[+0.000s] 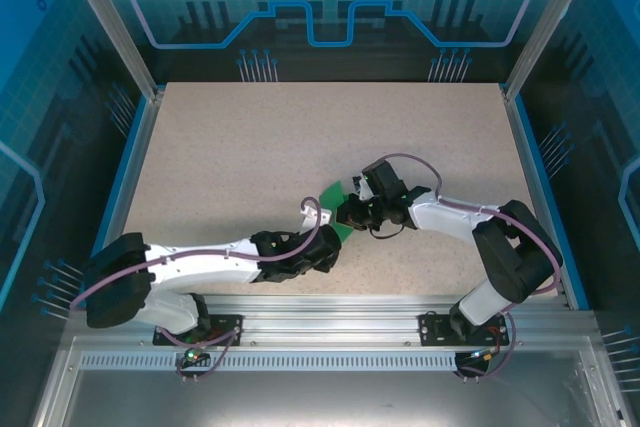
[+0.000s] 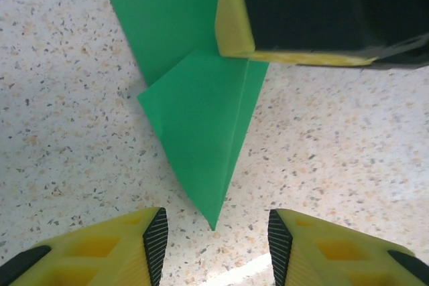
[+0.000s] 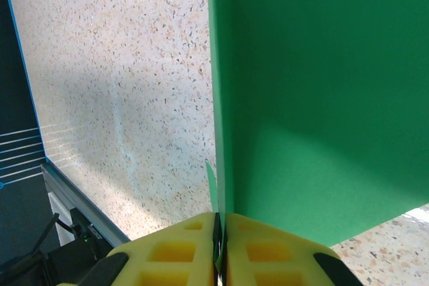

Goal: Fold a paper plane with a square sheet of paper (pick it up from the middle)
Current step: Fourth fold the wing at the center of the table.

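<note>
From above, the bright-green paper sheet sits near the middle of the speckled beige tabletop, a little to the near right, and it is mostly hidden between the two arms. The black-and-white left gripper reaches it from the near left and the right gripper from the right. The left wrist camera shows the sheet already folded into a long pointed shape with a crease down its length. The wide end lies far from the camera, under a yellow finger of the right gripper, and the sharp tip points back at the left gripper. That gripper's ribbed black pads stand moderately apart with nothing between them, and the tip stops just short of the gap. We cannot tell whether the tip touches the table. At the right wrist, the right gripper has its yellow fingers pressed together on the sheet's edge, and the paper rises from them as a broad upright green face. The long axis runs from the right gripper's hold straight toward the left fingers, so we judge the left arm nearer the point. A short advance along that line would bring the tip between its pads, provided the right arm keeps the wide end pinned.
</note>
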Robot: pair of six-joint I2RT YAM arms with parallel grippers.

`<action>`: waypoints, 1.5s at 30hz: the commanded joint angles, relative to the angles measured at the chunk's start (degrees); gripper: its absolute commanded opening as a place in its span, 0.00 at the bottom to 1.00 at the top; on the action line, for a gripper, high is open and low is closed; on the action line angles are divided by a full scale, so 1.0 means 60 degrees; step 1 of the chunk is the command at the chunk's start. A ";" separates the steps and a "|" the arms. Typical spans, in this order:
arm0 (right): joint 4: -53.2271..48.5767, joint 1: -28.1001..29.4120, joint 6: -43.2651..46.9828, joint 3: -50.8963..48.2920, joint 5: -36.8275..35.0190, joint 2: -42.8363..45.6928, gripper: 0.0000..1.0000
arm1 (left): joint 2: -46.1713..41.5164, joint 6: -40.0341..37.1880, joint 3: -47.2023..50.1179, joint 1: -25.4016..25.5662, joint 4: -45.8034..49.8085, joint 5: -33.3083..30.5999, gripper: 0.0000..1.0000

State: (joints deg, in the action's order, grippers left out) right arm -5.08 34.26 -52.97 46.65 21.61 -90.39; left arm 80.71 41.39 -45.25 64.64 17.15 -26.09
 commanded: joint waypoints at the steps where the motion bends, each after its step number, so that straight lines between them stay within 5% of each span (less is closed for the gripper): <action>1: -0.0010 0.0129 -0.0102 0.0216 0.0043 -0.0194 0.11 | 0.0791 -0.0335 -0.0519 0.0115 -0.0020 0.0045 0.48; 23: -0.0113 0.0053 0.0048 0.0325 0.0252 -0.0272 0.13 | 0.2793 0.0833 -0.1364 0.0180 0.0604 -0.0969 0.43; 45: -0.0427 0.0040 0.0227 0.0325 0.0119 -0.0217 0.16 | 0.2889 0.0947 -0.1393 0.0175 0.0728 -0.1288 0.21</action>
State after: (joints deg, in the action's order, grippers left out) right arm -6.07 34.24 -52.49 47.27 21.69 -92.07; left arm 97.38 46.48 -52.16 65.32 19.86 -31.75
